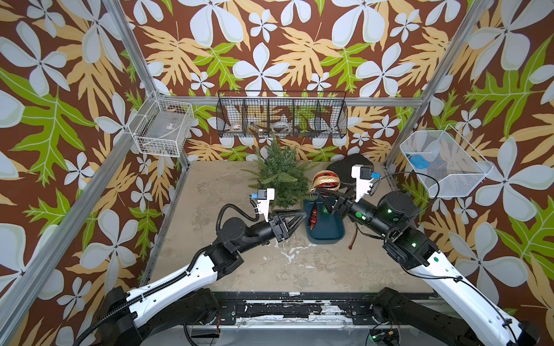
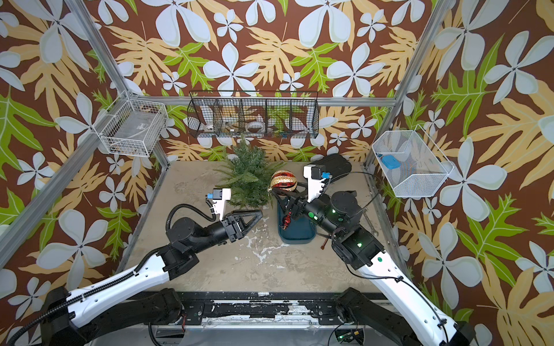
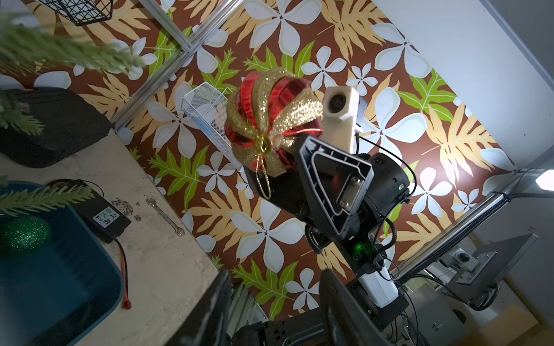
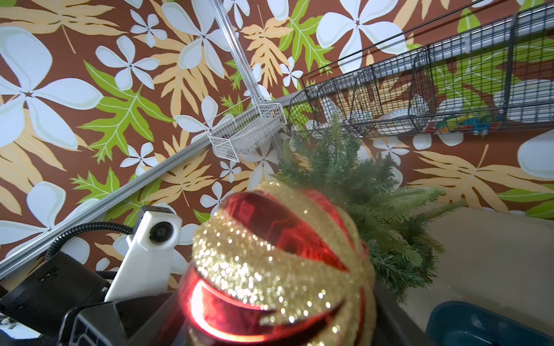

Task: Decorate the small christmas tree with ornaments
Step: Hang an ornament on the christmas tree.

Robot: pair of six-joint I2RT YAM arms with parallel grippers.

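Observation:
The small christmas tree stands at the back of the table, its base hidden by its branches. Just right of it my right gripper is shut on the large red-and-gold ornament, held above the table with its gold loop hanging free. A blue tray below holds the dark red drop and a green glitter ball. My left gripper hovers open and holds nothing at the tray's left edge.
A black case lies behind the right arm. A wrench and a black power brick with a red-tipped wire lie right of the tray. A black wire basket and two white ones hang on the walls.

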